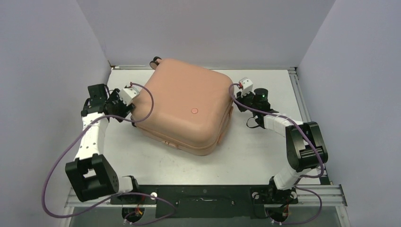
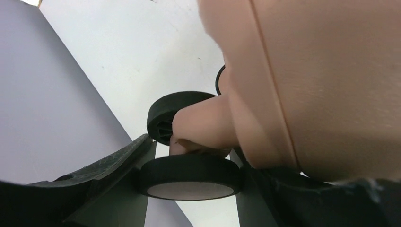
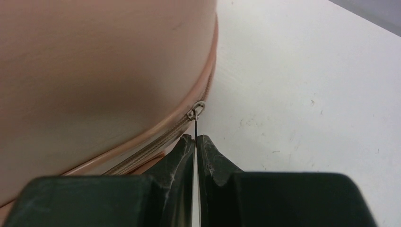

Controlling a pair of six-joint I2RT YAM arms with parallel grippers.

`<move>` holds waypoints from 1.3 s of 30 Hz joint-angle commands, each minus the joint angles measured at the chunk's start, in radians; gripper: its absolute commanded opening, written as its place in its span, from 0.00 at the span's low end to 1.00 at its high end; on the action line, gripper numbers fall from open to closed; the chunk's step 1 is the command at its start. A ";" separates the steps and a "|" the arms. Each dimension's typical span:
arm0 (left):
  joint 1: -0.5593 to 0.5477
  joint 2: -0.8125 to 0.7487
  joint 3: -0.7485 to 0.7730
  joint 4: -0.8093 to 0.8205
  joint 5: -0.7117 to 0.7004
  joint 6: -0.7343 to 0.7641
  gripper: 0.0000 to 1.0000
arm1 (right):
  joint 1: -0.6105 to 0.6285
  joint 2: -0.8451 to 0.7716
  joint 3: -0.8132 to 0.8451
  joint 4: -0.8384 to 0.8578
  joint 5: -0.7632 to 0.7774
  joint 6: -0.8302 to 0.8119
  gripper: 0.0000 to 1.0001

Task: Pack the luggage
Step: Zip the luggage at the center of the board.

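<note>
Wheel (image 2: 189, 177) clamped by left gripper (image 2: 191, 163), zipper pull (image 3: 196, 113) pinched by right gripper (image 3: 195, 138); pull likely lost if suitcase (image 1: 184, 104) is dragged.

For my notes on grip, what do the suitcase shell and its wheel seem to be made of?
The suitcase shell: probably hard plastic, matte pink, with a finely grained surface. The wheel: dull black outside, rubber or plastic, I cannot tell which, with a pale centre.

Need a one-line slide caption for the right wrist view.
Right gripper shut on the zipper pull of the pink luggage.
</note>
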 commanded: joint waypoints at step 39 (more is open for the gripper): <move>-0.385 0.633 0.969 0.347 -0.831 -0.611 0.96 | 0.084 -0.193 -0.154 0.012 0.009 0.050 0.05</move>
